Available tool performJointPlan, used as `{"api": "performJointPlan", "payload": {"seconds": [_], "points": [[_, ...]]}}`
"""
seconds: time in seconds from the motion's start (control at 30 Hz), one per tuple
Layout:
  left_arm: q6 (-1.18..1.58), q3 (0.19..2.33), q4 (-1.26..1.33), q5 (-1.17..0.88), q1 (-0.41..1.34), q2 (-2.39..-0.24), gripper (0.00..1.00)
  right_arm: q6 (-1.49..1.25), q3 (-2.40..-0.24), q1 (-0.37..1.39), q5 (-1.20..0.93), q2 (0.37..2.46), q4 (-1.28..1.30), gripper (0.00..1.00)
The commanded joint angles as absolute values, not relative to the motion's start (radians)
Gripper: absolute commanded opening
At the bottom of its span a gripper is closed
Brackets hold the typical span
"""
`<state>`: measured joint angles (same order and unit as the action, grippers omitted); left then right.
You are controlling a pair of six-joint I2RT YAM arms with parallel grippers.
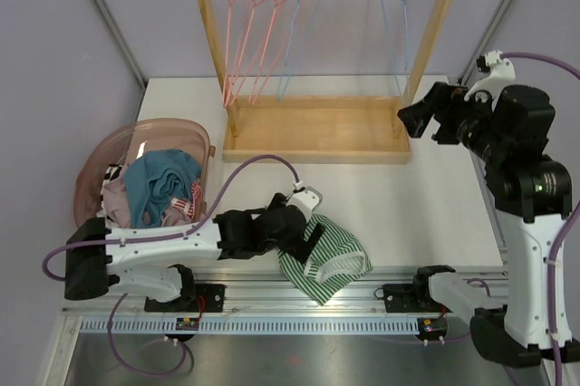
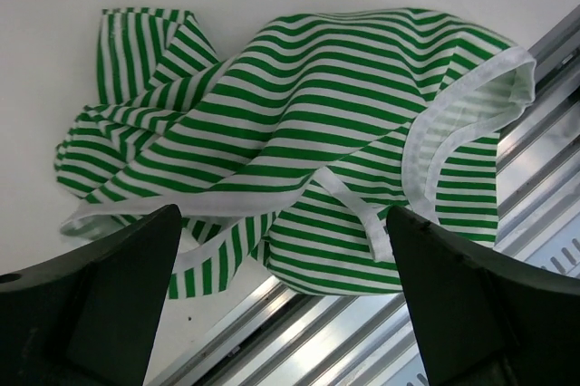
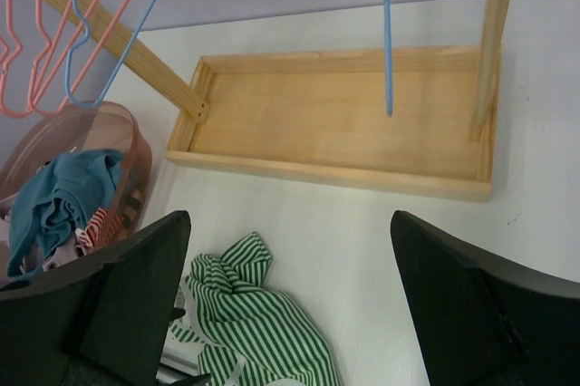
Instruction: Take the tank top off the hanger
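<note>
My left gripper (image 1: 308, 227) and right gripper (image 1: 410, 120) gaped wide, empty. Over the crumpled green-and-white striped fabric tank top (image 1: 331, 261), I judged a straight-up retreat safest against snagging.

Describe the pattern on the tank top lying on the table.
The tank top has green and white stripes with white trim; clearest in the left wrist view.

striped tank top (image 3: 263, 323) lies crumpled on the table (image 3: 381, 218), near the wooden rack base (image 3: 335, 114) and basket (image 3: 136, 146).
</note>
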<state>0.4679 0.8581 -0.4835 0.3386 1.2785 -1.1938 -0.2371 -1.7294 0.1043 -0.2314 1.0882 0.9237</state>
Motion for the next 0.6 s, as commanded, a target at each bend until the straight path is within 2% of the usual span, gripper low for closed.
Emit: {"api": "performJointPlan", "payload": {"seconds": [0.0, 0.3, 0.53, 0.57], "points": [[0.457, 0.91, -0.365, 0.314, 1.296, -1.288, 0.99, -0.267, -1.564, 0.101, -0.281, 0.956, 0.83, 0.99], [0.456, 0.916, -0.269, 0.354, 1.298, -1.557, 0.99, -0.34, -1.303, 0.101, -0.612, 0.712, 0.684, 0.99], [0.505, 0.85, -0.164, 0.29, 1.308, -1.681, 0.99, -0.338, -1.272, 0.101, -0.663, 0.635, 0.695, 1.0], [0.514, 0.824, -0.135, 0.281, 1.313, -1.701, 0.96, -0.334, -1.275, 0.101, -0.663, 0.631, 0.702, 1.0]]}}
